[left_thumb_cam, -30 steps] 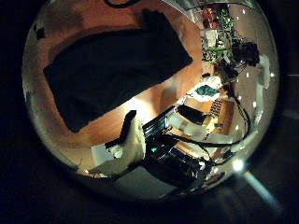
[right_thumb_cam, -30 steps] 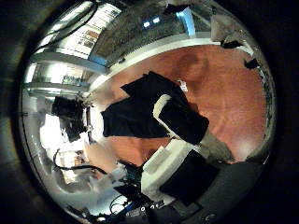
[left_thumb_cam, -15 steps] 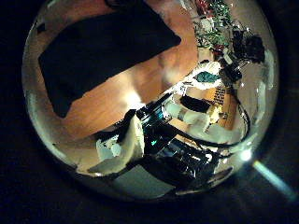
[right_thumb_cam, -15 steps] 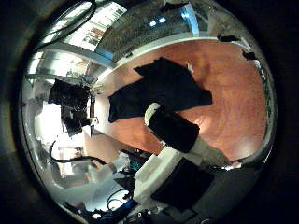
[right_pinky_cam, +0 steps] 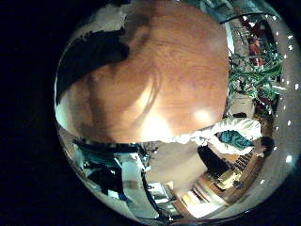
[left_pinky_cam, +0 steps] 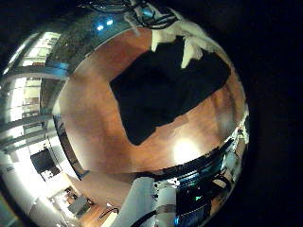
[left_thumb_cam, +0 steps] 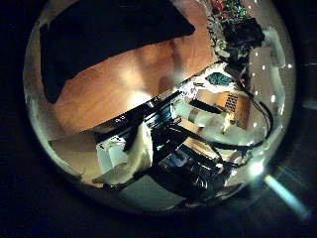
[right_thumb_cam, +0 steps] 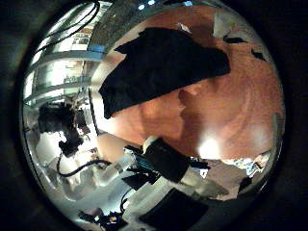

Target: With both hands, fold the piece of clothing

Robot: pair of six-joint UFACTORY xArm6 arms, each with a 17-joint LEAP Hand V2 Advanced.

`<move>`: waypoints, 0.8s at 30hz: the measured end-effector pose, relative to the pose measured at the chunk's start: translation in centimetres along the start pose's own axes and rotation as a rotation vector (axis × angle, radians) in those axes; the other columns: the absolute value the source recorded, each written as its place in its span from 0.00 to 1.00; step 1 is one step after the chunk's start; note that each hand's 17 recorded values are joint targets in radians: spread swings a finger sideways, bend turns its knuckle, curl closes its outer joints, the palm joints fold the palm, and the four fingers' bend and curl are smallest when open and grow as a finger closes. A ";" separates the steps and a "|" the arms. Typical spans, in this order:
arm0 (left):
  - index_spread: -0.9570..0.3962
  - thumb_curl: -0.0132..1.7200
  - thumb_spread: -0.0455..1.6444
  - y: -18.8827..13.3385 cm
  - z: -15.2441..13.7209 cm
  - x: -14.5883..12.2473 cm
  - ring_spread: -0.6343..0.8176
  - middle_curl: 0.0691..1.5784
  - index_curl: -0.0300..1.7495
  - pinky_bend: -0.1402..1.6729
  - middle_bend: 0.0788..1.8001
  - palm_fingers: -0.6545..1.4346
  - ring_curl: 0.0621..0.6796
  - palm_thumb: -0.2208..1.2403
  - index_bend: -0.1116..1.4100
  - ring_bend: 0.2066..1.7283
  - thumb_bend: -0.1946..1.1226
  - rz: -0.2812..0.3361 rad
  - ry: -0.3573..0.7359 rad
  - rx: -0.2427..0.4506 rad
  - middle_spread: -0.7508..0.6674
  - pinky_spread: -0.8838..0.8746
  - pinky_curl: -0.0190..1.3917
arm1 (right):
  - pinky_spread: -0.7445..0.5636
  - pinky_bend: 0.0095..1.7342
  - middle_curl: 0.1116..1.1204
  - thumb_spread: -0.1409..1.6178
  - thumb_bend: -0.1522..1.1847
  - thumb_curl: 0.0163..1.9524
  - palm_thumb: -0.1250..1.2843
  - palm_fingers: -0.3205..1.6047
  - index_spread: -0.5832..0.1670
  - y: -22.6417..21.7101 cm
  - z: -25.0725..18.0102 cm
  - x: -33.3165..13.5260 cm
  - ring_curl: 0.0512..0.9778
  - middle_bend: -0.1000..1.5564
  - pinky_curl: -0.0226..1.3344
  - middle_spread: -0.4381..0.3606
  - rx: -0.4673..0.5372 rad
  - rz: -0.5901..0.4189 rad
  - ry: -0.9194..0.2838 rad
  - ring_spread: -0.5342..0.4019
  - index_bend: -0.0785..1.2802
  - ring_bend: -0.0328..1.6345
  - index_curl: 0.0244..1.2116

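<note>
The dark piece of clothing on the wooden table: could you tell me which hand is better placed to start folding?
Probably the left hand: the dark piece of clothing lies centred below its palm, fingers over one edge. The right hand faces mostly bare wooden table.

A wooden table (left_pinky_cam: 90,113) — on it one dark piece of clothing (left_pinky_cam: 166,90), spread flat.

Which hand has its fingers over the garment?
The left hand: its fingers show above the garment's edge, whereas the right hand's fingers show off it, over the table.
</note>
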State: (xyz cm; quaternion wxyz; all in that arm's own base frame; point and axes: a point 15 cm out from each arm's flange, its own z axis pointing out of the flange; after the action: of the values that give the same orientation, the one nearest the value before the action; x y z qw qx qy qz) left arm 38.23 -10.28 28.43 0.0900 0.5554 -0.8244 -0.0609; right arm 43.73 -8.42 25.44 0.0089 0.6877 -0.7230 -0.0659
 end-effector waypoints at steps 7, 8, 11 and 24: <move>0.75 0.19 0.71 1.7 1.0 -0.2 0.74 0.14 0.21 0.32 0.06 0.32 0.29 0.39 0.19 0.33 0.13 -0.012 0.003 -0.018 0.80 0.76 0.27 | 0.65 0.42 0.39 0.71 0.10 0.15 0.41 0.25 0.25 -2.7 2.7 2.1 0.34 0.37 0.24 0.28 -0.063 -0.052 0.046 0.35 0.25 0.52 0.39; 0.75 0.19 0.71 1.8 1.2 -0.2 0.73 0.14 0.21 0.32 0.06 0.32 0.29 0.39 0.19 0.33 0.13 -0.013 0.004 -0.024 0.80 0.76 0.27 | 0.67 0.41 0.38 0.71 0.10 0.15 0.41 0.24 0.25 -3.0 2.9 2.7 0.33 0.36 0.23 0.30 -0.081 -0.060 0.070 0.37 0.24 0.51 0.39; 0.74 0.19 0.71 1.8 1.4 -0.4 0.73 0.14 0.21 0.32 0.06 0.32 0.29 0.39 0.19 0.33 0.13 -0.018 0.001 -0.027 0.79 0.76 0.27 | 0.71 0.39 0.36 0.70 0.10 0.15 0.41 0.23 0.26 -2.5 4.5 3.8 0.30 0.34 0.22 0.35 -0.160 -0.079 0.110 0.42 0.23 0.48 0.37; 0.74 0.19 0.71 1.5 2.4 -0.6 0.73 0.14 0.21 0.32 0.06 0.32 0.28 0.39 0.19 0.33 0.13 -0.023 0.005 -0.044 0.79 0.76 0.26 | 0.79 0.33 0.29 0.68 0.10 0.16 0.45 0.26 0.26 -2.8 10.1 3.6 0.25 0.26 0.19 0.37 -0.279 -0.144 0.164 0.48 0.19 0.40 0.32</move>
State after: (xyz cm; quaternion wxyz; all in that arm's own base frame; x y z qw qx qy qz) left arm 36.59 -9.15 26.31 0.1037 0.5628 -0.8163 -0.0788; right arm 45.23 -11.32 14.81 0.1583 0.7330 -0.6525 -0.1096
